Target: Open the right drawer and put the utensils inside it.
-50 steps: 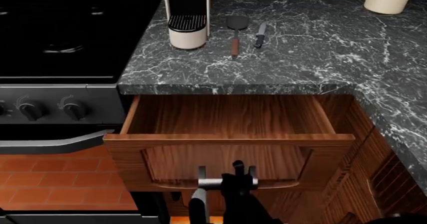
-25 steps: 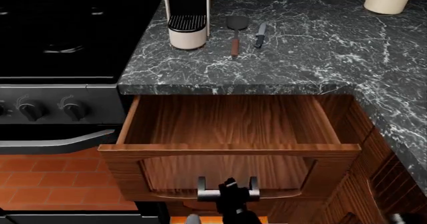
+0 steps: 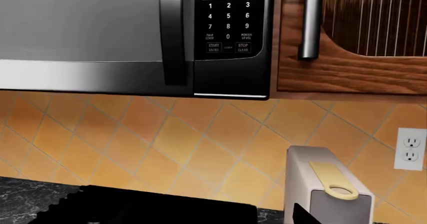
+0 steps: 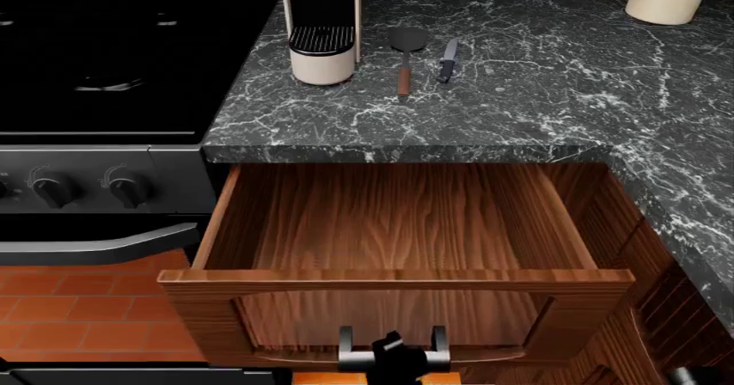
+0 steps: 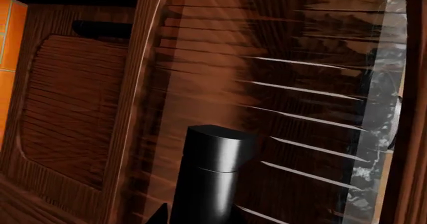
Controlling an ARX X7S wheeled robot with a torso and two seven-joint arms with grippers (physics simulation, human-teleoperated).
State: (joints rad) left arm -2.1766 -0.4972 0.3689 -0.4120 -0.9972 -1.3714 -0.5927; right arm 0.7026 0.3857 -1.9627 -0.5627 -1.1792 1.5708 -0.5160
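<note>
1. The right drawer (image 4: 396, 222) stands well out from under the counter (image 4: 516, 93), its wooden floor bare and open to you from above
2. Your right gripper (image 4: 390, 349) sits at the middle of the silver handle (image 4: 431, 359), at the very bottom edge of the head view. The jaws are cut off there, and the right wrist view shows only the bar (image 5: 210, 174) close up against wood grain, so you cannot tell how wide they stand or whether they truly clamp the bar
3. The left gripper shows in no picture; its wrist camera looks up at the microwave (image 3: 133, 29) and the tiled wall, so that arm is judged to be raised and out of the way
4. The spatula (image 4: 405, 54) and the knife (image 4: 448, 60) lie side by side on the counter, close but apart, handles toward you, just beside the coffee machine (image 4: 321, 24) and well behind the drawer
5. The opening looks wide enough for both utensils, so judge the pull as nearly finished. If you want more room, draw straight back along the slides; a sideways tug could bind the drawer
6. Release by spreading the jaws fully, then back off before you lift, so a finger does not snag the bar and nudge the drawer inward
7. When you reach for the utensils, come in from the side away from the coffee machine to avoid knocking it
</note>
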